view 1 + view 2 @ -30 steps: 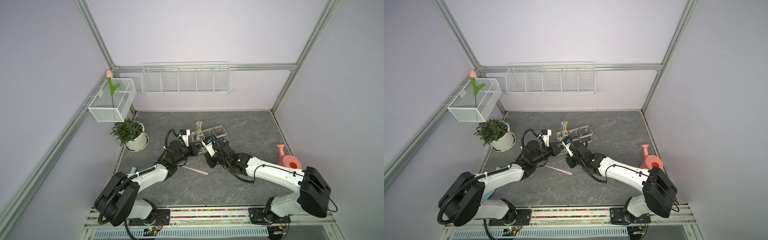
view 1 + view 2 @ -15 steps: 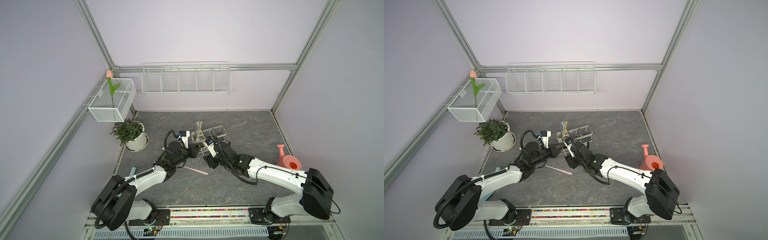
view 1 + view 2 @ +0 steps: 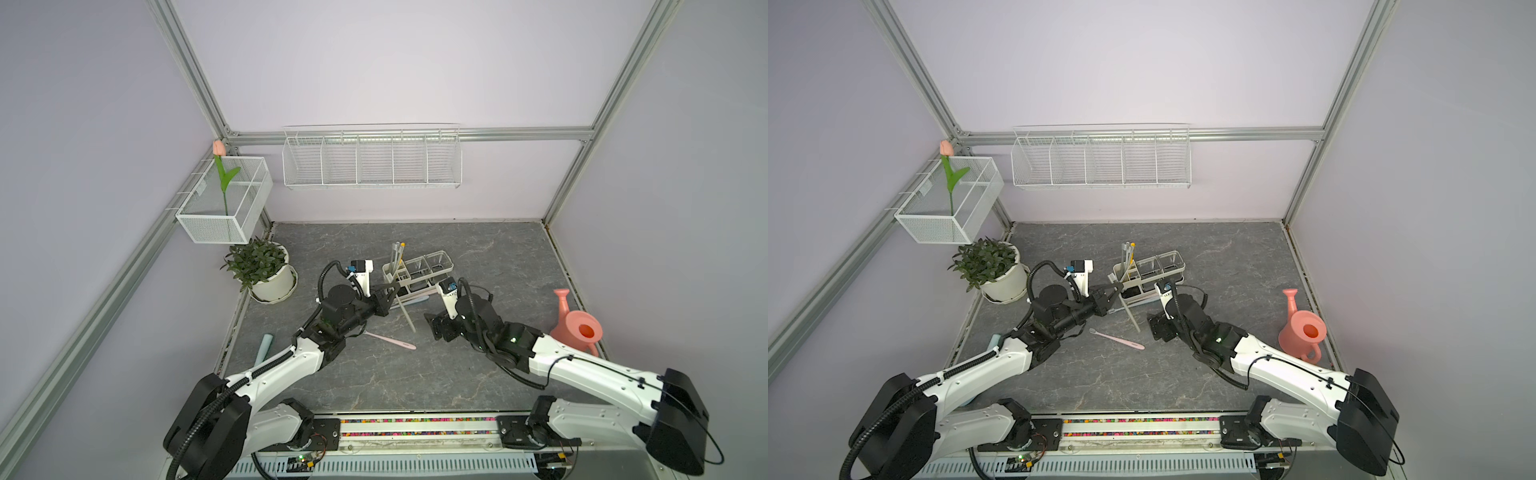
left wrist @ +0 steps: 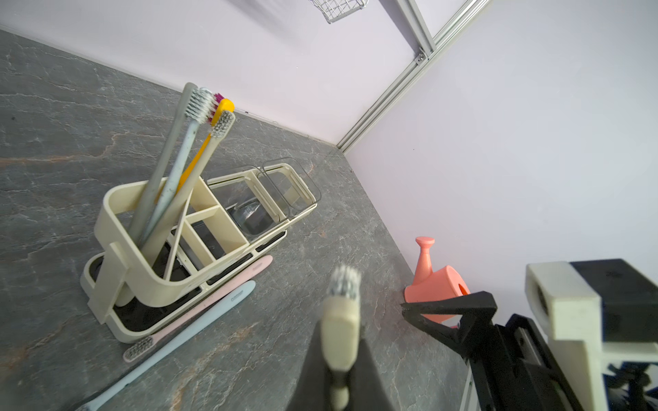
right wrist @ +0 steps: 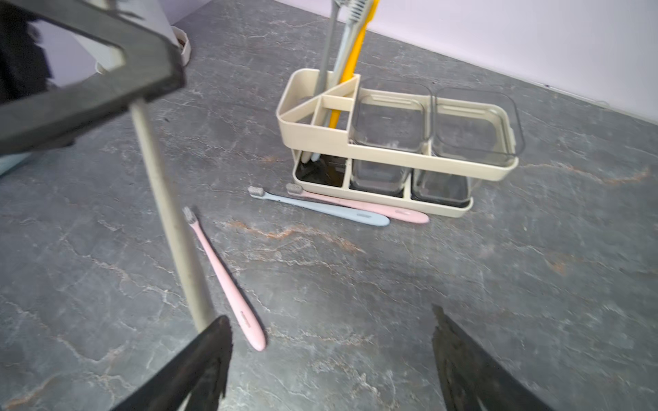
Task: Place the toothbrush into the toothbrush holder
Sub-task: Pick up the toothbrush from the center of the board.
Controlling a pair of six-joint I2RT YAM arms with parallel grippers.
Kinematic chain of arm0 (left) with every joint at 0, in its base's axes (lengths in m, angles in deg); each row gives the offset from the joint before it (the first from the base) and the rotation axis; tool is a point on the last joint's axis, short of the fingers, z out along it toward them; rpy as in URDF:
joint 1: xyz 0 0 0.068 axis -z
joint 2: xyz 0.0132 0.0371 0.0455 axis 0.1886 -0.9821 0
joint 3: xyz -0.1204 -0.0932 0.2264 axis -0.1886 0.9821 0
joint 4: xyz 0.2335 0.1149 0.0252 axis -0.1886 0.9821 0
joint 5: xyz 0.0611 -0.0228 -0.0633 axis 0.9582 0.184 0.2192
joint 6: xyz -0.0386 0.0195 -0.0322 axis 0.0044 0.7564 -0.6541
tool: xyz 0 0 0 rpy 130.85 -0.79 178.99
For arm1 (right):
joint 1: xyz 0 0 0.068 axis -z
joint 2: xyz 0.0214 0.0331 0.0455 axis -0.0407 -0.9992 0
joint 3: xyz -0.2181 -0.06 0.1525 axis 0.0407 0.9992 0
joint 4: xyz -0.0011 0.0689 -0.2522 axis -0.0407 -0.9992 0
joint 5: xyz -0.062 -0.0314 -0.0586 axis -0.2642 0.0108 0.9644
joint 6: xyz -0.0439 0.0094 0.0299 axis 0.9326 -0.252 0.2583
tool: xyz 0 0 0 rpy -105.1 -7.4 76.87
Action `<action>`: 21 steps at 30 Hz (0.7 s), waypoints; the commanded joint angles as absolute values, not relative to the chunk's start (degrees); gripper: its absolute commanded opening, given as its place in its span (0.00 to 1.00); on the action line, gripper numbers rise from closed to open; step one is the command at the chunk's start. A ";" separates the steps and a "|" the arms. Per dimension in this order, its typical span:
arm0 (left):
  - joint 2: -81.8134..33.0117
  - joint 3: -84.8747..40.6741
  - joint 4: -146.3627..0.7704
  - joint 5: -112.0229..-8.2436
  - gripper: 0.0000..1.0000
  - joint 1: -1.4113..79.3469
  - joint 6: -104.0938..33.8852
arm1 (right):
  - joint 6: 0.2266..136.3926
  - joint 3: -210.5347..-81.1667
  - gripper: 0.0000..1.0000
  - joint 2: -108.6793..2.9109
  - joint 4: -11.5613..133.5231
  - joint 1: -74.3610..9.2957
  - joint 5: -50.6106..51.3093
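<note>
Toothbrush: beige, outside the toothbrush holder, slanting handle-down just beside it.
Left end effector: clamped on its neck; we reckon so handle goes in 1st.
Right end effector: jaws apart, empty, nr handle tip.

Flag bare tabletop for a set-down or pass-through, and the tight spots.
Free: strip between toothbrush holder and back wall, on to the corner behind the watering can; front stretch between pink toothbrush and rail. Crowded: before the holder, where left hand, held toothbrush and right hand cluster.
</note>
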State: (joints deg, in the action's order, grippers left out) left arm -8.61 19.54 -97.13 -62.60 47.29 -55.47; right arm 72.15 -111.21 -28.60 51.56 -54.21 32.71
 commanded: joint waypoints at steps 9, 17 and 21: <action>-1.69 17.02 -89.46 -58.58 0.00 47.43 -55.86 | 66.08 -99.49 0.89 -16.66 43.60 -45.55 33.83; -3.39 6.69 -83.90 -51.39 0.00 47.48 -47.91 | 65.71 -91.86 0.89 -14.10 48.52 -44.52 33.63; -8.39 0.29 -84.57 -48.97 0.00 47.43 -42.62 | 67.94 -91.32 0.89 -12.39 49.09 -44.35 32.73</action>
State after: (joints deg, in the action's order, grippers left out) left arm -5.70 3.59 -85.28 -52.18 47.29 -47.93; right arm 66.84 -92.06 -14.19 46.29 -44.74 33.41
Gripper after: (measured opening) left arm 0.078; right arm 0.887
